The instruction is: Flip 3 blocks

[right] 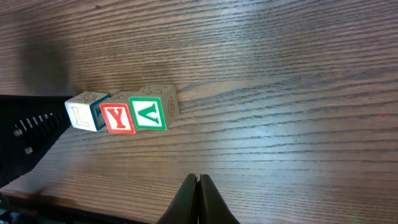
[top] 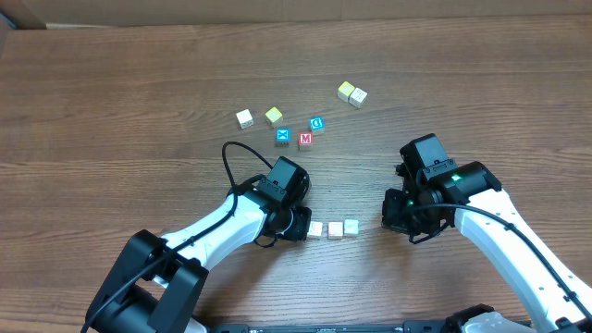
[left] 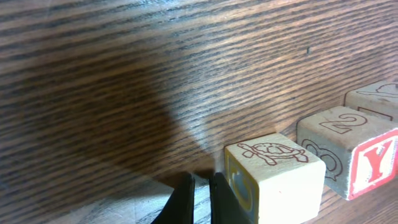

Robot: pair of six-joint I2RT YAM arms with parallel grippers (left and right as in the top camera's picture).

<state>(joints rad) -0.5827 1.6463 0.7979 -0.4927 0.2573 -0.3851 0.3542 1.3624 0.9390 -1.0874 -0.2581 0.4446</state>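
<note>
Three blocks stand in a tight row near the table's front. The pale one with a turtle on top (left: 273, 177) (top: 315, 229) is at the left end. The red Y block (right: 118, 118) (top: 335, 228) is in the middle and the green V block (right: 149, 113) (top: 351, 227) at the right end. My left gripper (left: 200, 183) (top: 301, 225) is shut and empty, low on the table. One of its fingers lies right beside the turtle block's side; whether they touch I cannot tell. My right gripper (right: 198, 180) (top: 400, 217) is shut and empty, a short way right of the row.
Further back lie other cubes: a white one (top: 244, 118), a yellow-green one (top: 274, 116), a blue X (top: 282, 136), a red M (top: 305, 139), a blue D (top: 316, 124) and a pale pair (top: 351, 93). A black cable (top: 231, 157) loops behind the left arm.
</note>
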